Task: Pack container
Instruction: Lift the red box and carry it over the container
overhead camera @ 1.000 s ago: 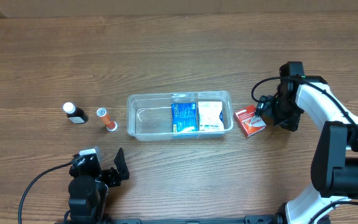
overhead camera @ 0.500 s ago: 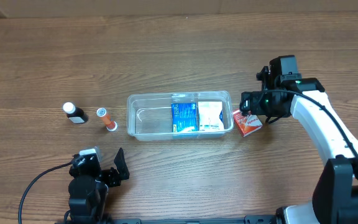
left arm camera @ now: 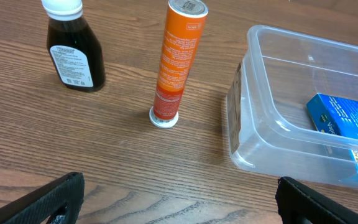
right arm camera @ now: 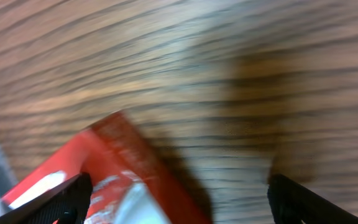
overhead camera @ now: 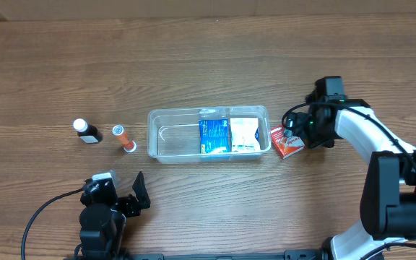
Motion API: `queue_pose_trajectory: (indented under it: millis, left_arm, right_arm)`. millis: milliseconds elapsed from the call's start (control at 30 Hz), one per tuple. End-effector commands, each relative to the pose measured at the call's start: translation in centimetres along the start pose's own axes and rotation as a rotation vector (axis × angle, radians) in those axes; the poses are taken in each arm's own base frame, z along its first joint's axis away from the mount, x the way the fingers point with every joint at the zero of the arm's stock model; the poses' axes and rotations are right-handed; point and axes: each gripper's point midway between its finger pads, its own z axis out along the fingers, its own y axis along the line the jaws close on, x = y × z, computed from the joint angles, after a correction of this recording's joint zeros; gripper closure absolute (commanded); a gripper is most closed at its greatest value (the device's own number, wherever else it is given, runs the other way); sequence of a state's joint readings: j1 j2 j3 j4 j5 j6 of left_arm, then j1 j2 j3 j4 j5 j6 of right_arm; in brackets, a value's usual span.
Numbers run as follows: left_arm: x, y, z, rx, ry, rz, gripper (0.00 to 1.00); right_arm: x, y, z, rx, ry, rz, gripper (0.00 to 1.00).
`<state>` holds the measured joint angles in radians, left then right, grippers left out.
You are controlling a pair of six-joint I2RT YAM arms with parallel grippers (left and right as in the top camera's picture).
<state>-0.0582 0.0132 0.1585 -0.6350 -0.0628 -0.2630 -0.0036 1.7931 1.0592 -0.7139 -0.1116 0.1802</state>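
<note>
The container [overhead camera: 172,141] lay mid-table, open side up, its long axis running left to right. 2 boxes, 1 blue [overhead camera: 213,136] and 1 white [overhead camera: 244,133], sat in its right half. A red box [overhead camera: 283,144] lay just outside its right end, below the right gripper [overhead camera: 292,134], whose fingers were spread wide and not clamped on it. The left gripper [left arm camera: 179,202] was also spread apart, holding nothing.

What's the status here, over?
Left end effector open, away from the items. Right end effector open at red box beside container. Container holds blue box, white box. Bottle, tube outside; path unobstructed.
</note>
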Motion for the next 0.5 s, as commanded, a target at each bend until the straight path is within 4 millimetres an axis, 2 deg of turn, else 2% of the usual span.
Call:
queue_pose_trajectory:
  millis: [0,233,300,467]
  left_arm:
    - [-0.1,0.0,0.0,0.001,-0.009,-0.018,0.00]
    - [-0.1,0.1,0.0,0.000,-0.008,-0.018,0.00]
    - [-0.1,0.0,0.0,0.000,-0.008,-0.018,0.00]
    - [-0.1,0.0,0.0,0.000,-0.008,-0.018,0.00]
  right_arm:
    - [0.5,-3.1,0.5,0.097,0.006,0.120,0.11]
    - [1.1,-5.2,-0.1,0.221,0.011,0.223,0.14]
    - [0.9,-5.5,-1.2,0.249,0.000,0.265,0.14]
    - [-0.8,-4.6,-5.8,0.205,-0.134,0.302,0.13]
